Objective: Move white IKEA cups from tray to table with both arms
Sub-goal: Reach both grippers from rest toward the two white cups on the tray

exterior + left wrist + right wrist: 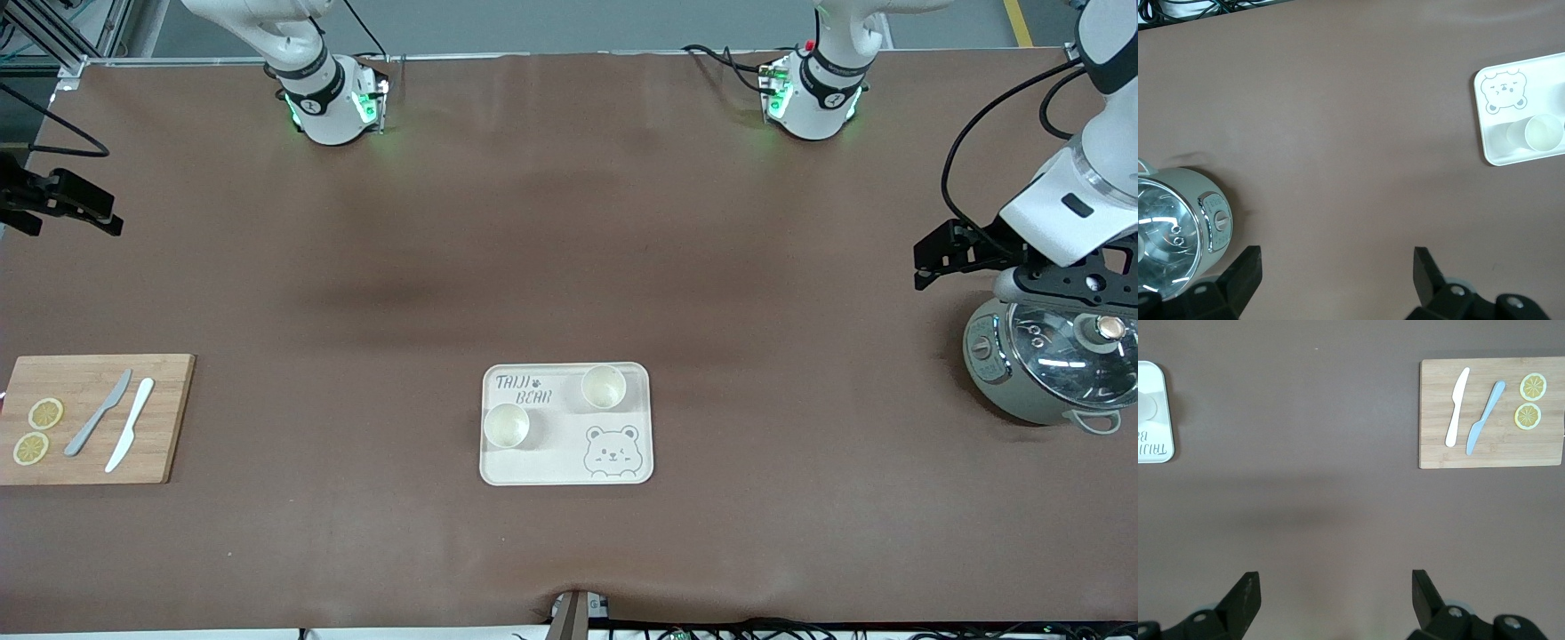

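Observation:
Two white IKEA cups stand upright on the bear-printed tray (551, 449) in the middle of the table. One cup (507, 425) is nearer the front camera, toward the right arm's end. The other cup (603, 387) is farther from it, toward the left arm's end. The left wrist view shows one cup (1545, 132) on the tray (1491, 147). My left gripper (925, 264) (1337, 267) is open and empty, beside a lidded pot. My right gripper (107, 218) (1336, 587) is open and empty over bare table at the right arm's end. Both grippers are well away from the tray.
A pale green pot with a glass lid (1040, 364) (1171, 233) stands at the left arm's end, under the left arm's wrist. A wooden cutting board (169, 418) (1431, 420) with two knives and two lemon slices lies at the right arm's end.

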`<move>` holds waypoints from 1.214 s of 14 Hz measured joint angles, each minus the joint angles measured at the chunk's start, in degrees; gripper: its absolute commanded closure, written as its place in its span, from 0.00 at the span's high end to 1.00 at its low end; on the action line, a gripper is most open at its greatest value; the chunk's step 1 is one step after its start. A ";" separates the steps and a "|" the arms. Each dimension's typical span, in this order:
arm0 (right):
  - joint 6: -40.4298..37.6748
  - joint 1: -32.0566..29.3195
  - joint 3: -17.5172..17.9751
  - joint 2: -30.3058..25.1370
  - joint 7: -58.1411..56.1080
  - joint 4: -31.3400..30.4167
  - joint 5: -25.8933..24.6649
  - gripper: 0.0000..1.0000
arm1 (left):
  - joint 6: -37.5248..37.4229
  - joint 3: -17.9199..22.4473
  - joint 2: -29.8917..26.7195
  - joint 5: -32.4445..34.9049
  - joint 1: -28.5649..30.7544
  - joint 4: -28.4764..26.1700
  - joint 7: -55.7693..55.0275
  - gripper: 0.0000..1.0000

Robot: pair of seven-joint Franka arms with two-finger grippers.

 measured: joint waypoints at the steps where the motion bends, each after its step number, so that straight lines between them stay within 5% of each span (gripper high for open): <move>1: 0.00 0.00 0.00 0.01 0.00 0.00 0.00 1.00 | 0.00 0.00 0.01 0.00 0.00 -0.02 0.00 1.00; 10: 0.07 0.18 0.16 0.19 0.05 0.00 0.54 1.00 | 3.05 0.05 1.00 -5.24 0.30 -1.57 -0.94 1.00; 17: 4.12 6.21 0.76 3.20 12.60 -0.01 2.30 1.00 | 9.06 0.05 13.96 -3.17 -8.09 6.08 -21.94 1.00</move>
